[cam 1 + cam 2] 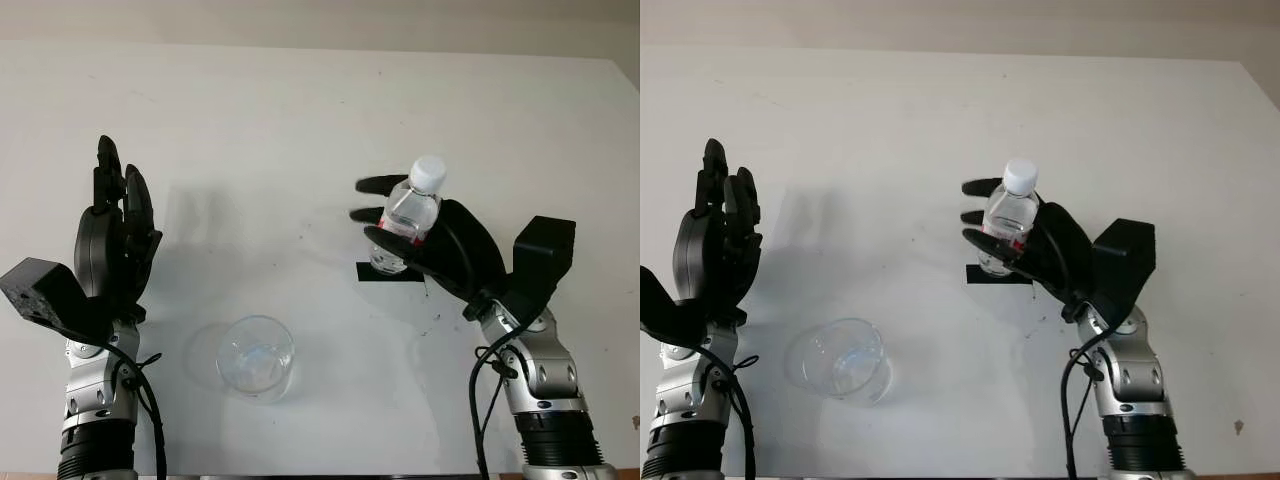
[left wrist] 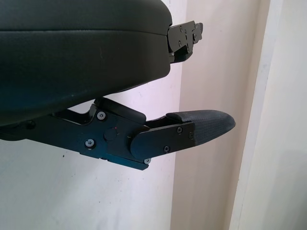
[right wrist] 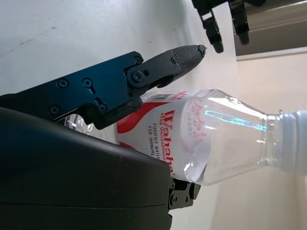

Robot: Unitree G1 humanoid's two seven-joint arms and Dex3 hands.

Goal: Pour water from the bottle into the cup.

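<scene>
A clear plastic water bottle [image 1: 409, 212] with a white cap and a red and white label stands upright at the right of the white table, over a black tape mark [image 1: 390, 273]. My right hand [image 1: 400, 232] is opening on the bottle, fingers still round its body; the right wrist view shows the label and neck of the bottle [image 3: 201, 139] against the palm. A clear glass cup [image 1: 256, 357] stands upright near the front edge, left of the bottle. My left hand [image 1: 118, 215] is open, raised at the left of the table, away from the cup.
The white table [image 1: 300, 130] stretches back to a pale wall. The black tape mark lies under the bottle. A small dark speck sits on the table at the far front right [image 1: 1237, 427].
</scene>
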